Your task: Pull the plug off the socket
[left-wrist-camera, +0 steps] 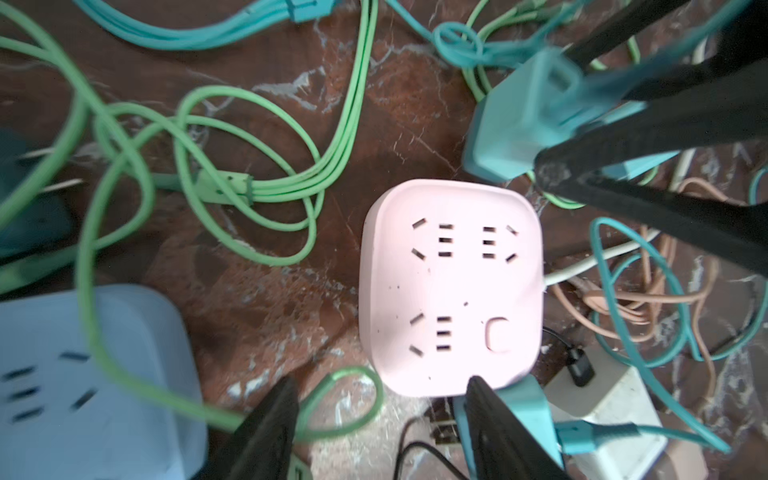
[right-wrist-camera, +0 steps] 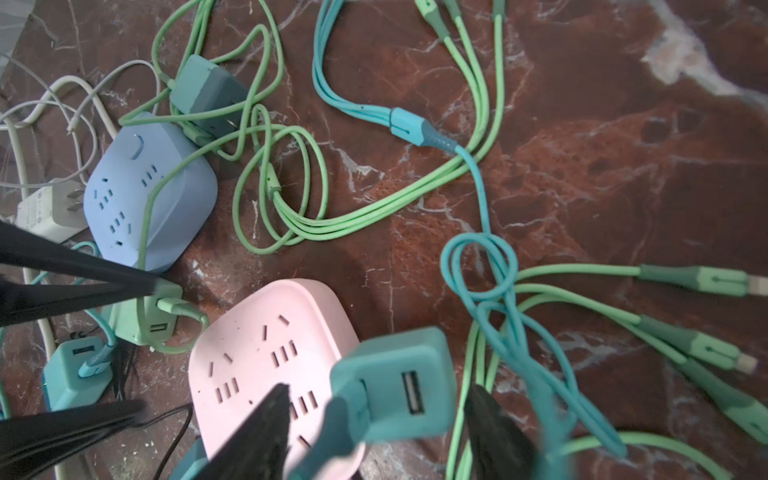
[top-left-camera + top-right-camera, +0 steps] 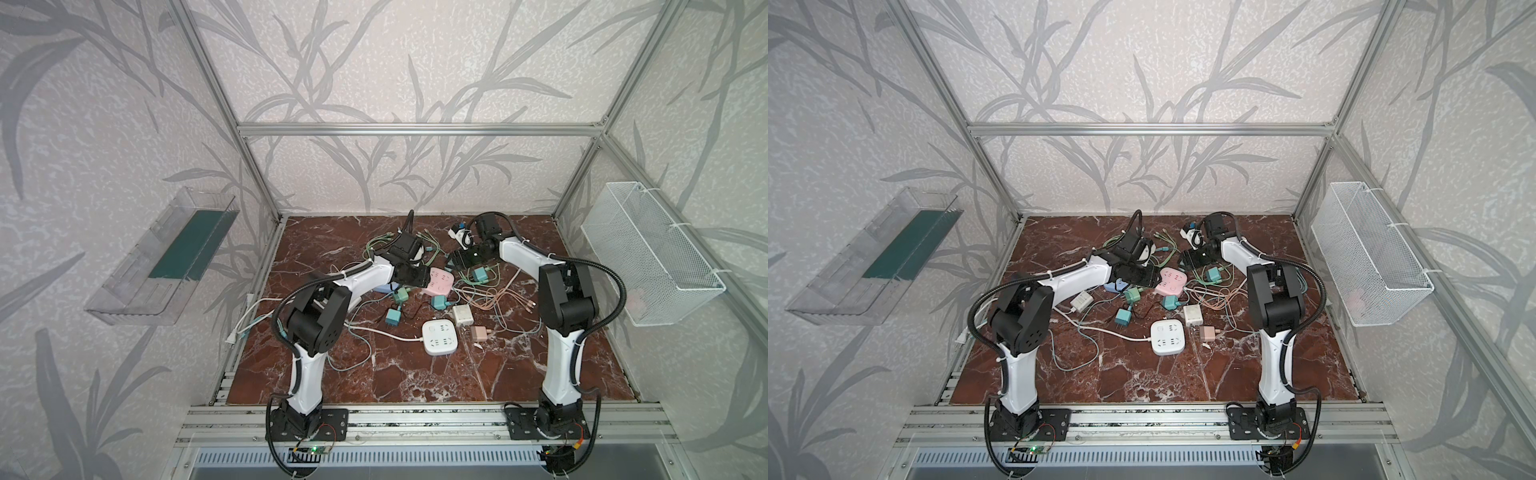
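The pink socket [image 1: 451, 286] [image 2: 257, 365] lies flat on the marble table [image 3: 415, 374], and every slot that shows is empty. The teal plug [image 2: 399, 382] [image 1: 519, 129] is out of it, blurred, beside the socket's corner. It sits between the spread fingers of my right gripper [image 2: 374, 419] with a gap on each side. My left gripper [image 1: 378, 407] is open at the socket's opposite end, with one finger [image 1: 498, 432] by its corner. In both top views the two grippers [image 3: 415, 274] [image 3: 461, 262] flank the pink socket [image 3: 441, 280] [image 3: 1172, 280].
A blue socket [image 2: 145, 191] lies next to the pink one, and a white socket [image 3: 438, 336] sits nearer the front. Green, teal and tan cables [image 2: 291, 224] and spare teal plugs [image 3: 392, 318] lie scattered around. A wire basket [image 3: 652, 257] hangs at the right and a clear tray [image 3: 162, 257] at the left.
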{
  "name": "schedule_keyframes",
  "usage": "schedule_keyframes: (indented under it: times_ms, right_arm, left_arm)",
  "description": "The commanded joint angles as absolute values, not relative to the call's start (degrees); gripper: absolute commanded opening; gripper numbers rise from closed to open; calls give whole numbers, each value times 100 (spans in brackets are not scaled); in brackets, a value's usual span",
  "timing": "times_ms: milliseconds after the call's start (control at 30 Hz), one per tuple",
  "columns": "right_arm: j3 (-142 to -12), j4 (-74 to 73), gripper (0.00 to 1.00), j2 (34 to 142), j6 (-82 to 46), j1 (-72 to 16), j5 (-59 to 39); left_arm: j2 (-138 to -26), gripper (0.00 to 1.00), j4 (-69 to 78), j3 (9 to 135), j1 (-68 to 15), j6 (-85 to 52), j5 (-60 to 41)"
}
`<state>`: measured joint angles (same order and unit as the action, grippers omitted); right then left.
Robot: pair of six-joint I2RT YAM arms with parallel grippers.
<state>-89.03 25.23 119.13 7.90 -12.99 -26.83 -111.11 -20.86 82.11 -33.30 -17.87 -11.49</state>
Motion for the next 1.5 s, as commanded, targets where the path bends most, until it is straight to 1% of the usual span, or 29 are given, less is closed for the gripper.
schedule_keyframes:
  times_ms: [0, 67, 133, 200, 333, 433, 500, 600, 700, 733, 867, 900, 1000, 1033, 1133, 1200, 1267, 1367, 1467]
  right_arm:
    - [-8661, 2708, 100, 11254, 582, -1197, -2258]
    - [-8367, 2654, 99, 10887, 615, -1173, -1867]
    - [-7812, 2311, 99, 10332, 685, -1161, -1469]
    - [-7124, 1773, 99, 9723, 726, -1114, -1410]
    - [-5370, -59, 99, 8471, 826, -1068, -906]
    - [-4071, -1542, 99, 7831, 787, -1024, -587]
    - [-3448, -2284, 99, 7629, 845, -973, -443]
    - [-2855, -3080, 99, 7675, 1036, -851, -296]
    - [-2342, -4137, 99, 8109, 822, -665, -290]
    - [-2301, -4480, 99, 8198, 731, -660, -201]
    - [-2443, -4594, 99, 8575, 690, -585, -519]
    - [-2385, -4963, 99, 8789, 723, -584, -610]
    - [-2142, -5313, 99, 8912, 568, -496, -456]
    - [-2058, -5853, 99, 9085, 565, -492, -539]
    - [-2203, -5290, 99, 8963, 529, -483, -479]
    - [-2094, -5743, 99, 9106, 515, -475, -433]
    - [-2087, -5599, 99, 9029, 456, -483, -238]
    - [-2140, -5530, 99, 9048, 404, -483, -81]
    - [-2139, -5583, 99, 9069, 420, -483, -79]
  left_arm:
    - [-10409, 74, -2101, 7968, -3297, -1725, -618]
    - [-10084, 78, -2081, 7775, -3290, -1705, -281]
    - [-9730, 82, -2100, 7537, -3290, -1680, 115]
    - [-9349, 85, -2090, 7246, -3283, -1643, 559]
    - [-8482, 92, -1754, 6438, -3176, -1436, 1411]
    - [-7980, 93, -1648, 5949, -2931, -1415, 1860]
    - [-7714, 94, -1625, 5651, -2747, -1394, 2066]
    - [-7257, 97, -1352, 5065, -2412, -1331, 2495]
    - [-6776, 99, -828, 4372, -1967, -1292, 2665]
    - [-6647, 99, -524, 4100, -1838, -1217, 2738]
    - [-6392, 99, 558, 3282, -1380, -790, 2864]
    - [-6421, 99, 879, 3126, -1266, -689, 2887]
    - [-6785, 99, 1922, 2788, -986, -396, 2780]
    - [-6989, 99, 2378, 2690, -925, -261, 2769]
    - [-7563, 99, 3093, 2657, -700, -98, 2456]
    - [-7914, 99, 3718, 2551, -583, 5, 2162]
    - [-8291, 99, 4507, 2383, -489, 120, 1945]
    - [-8813, 99, 5022, 2369, -229, -52, 1688]
    - [-8657, 100, 4414, 2473, -38, -346, 1399]
